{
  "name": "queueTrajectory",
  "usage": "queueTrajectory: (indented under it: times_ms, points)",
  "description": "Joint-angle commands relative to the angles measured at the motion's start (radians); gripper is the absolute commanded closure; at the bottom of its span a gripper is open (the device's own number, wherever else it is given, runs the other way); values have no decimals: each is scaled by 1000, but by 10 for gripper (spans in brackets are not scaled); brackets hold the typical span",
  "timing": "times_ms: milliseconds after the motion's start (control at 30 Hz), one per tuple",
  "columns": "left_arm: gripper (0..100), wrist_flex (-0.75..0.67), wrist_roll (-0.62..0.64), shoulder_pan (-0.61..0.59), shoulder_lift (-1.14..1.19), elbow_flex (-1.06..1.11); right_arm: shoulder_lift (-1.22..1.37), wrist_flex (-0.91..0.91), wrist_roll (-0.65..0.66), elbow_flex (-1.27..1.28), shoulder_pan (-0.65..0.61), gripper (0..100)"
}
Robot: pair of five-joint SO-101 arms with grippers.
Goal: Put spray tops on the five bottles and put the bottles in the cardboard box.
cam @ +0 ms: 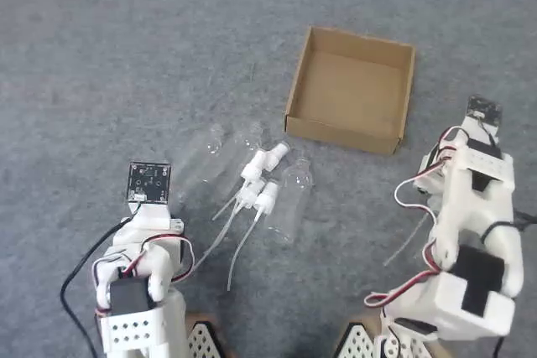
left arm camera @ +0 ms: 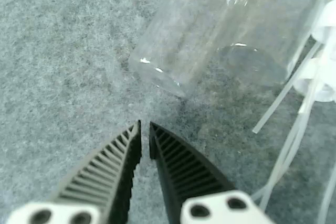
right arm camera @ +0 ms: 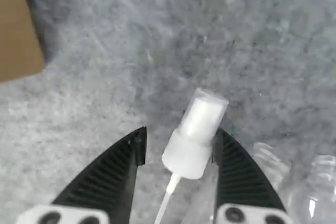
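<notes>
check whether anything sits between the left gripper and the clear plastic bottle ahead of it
Nothing visible does. Only bare grey carpet separates the left gripper from the clear plastic bottle; the thin white dip tubes lie off to the side.

Far side of table (cam: 101, 64), right of centre: cardboard box (cam: 336, 133). Before box, toward left: bottles (cam: 204, 155) and spray tops (cam: 265, 160) lying in cluster on table. Near left: left gripper (left arm camera: 145, 129), close to base of one lying bottle (left arm camera: 210, 35), not touching. Near right: right gripper (right arm camera: 178, 134), with one spray top (right arm camera: 197, 119) lying between its fingers, near box corner.
</notes>
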Motion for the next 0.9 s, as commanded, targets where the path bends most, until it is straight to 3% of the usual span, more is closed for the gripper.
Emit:
queueTrajectory:
  times_ms: [0, 200, 467, 700, 867]
  points:
    - [982, 3, -14, -5, -20, -10, 1, -27, -14, -64, -4, 837]
    - [982, 3, -14, -5, -20, -10, 4, -25, -14, -66, -41, 967]
    - [982, 3, -14, -5, -20, -10, 2, 171, -64, -252, -91, 967]
    - [982, 3, -14, -5, -20, -10, 2, 386, -157, -466, -300, 966]
    - [983, 3, -14, -5, -20, -10, 2, 438, -215, -551, -503, 966]
